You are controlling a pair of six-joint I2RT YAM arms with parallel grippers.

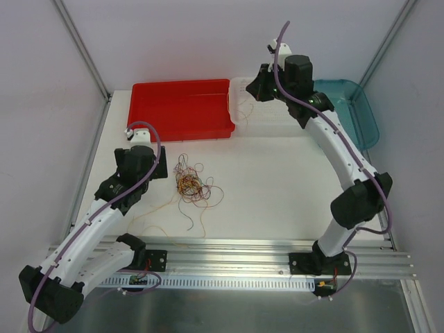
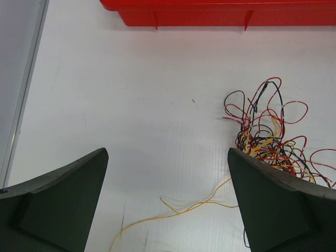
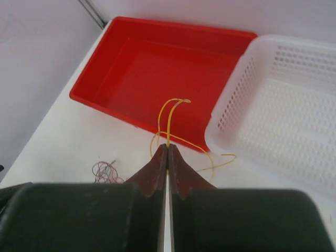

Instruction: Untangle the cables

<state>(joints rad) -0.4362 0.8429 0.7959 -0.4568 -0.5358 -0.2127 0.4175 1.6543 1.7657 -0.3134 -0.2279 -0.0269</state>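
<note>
Aloft, yellow cable (image 3: 169,118) in right tool (image 3: 168,149), clump (image 2: 265,139) beside left tool (image 2: 167,152)

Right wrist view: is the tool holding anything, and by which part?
Yes: the right tool is shut on a yellow wire, pinching it just below a looped bend. The left tool is open, holding nothing.

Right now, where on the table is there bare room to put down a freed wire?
The widest bare patch of table lies between the cable clump and the right arm, in front of the white basket. A smaller one lies between the red bin and the open left hand. Crowded around the clump, where loose strands trail toward the rail.
</note>
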